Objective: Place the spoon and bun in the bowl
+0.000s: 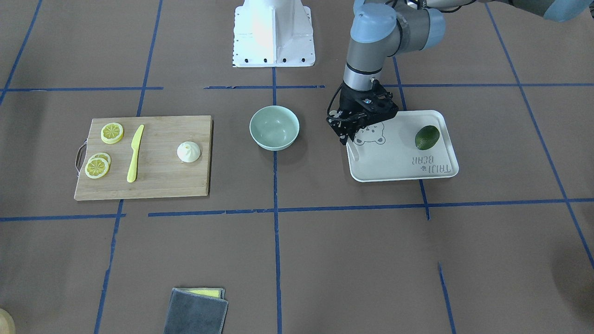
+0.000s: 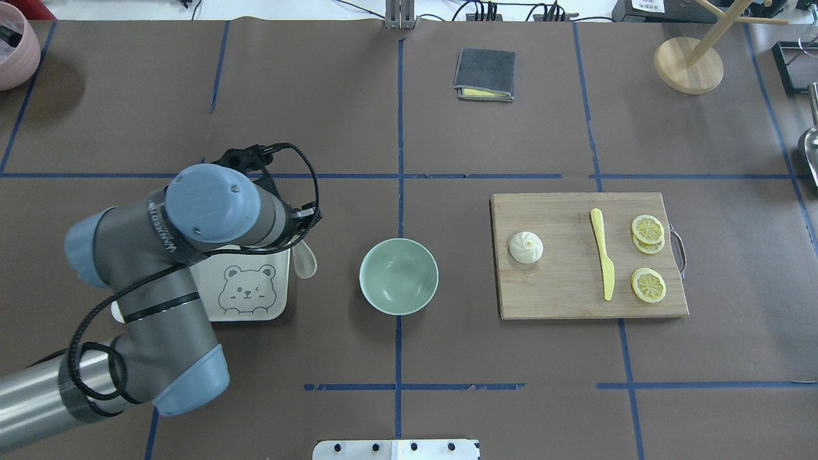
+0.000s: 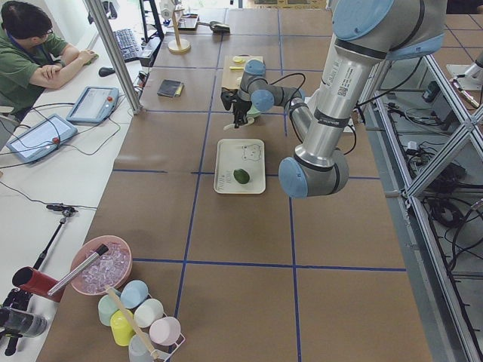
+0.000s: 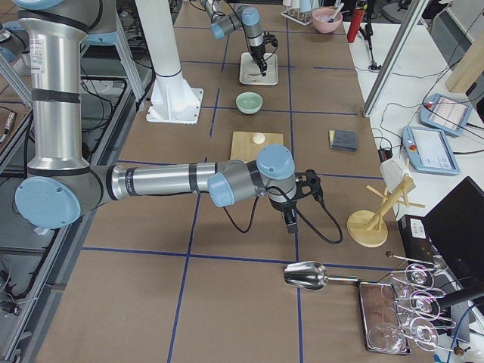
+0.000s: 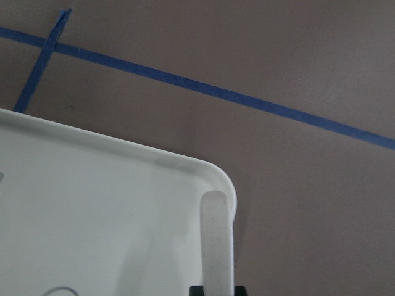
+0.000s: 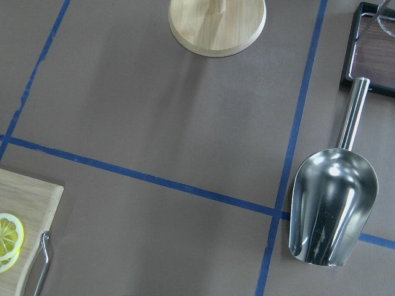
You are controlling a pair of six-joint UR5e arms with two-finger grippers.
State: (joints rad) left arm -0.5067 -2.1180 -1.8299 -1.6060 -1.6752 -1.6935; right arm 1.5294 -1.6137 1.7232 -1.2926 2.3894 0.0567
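The off-white spoon (image 2: pixel 305 259) is held in my left gripper (image 1: pixel 347 139) at the corner of the bear tray (image 1: pixel 403 160) nearest the bowl. Its handle shows between the fingers in the left wrist view (image 5: pixel 217 240), over the tray's corner. The pale mint-green bowl (image 1: pixel 274 127) stands empty in the middle, beside the tray. The white pleated bun (image 1: pixel 188 151) sits on the wooden cutting board (image 1: pixel 162 183). My right gripper (image 4: pixel 291 219) hovers far from these, past the board; I cannot tell whether it is open or shut.
A green fruit (image 1: pixel 427 137) lies on the tray. A yellow knife (image 1: pixel 135 153) and lemon slices (image 1: pixel 112 132) share the board. A grey cloth (image 2: pixel 484 75), a wooden stand (image 2: pixel 688 64) and a metal scoop (image 6: pixel 333 209) lie further off.
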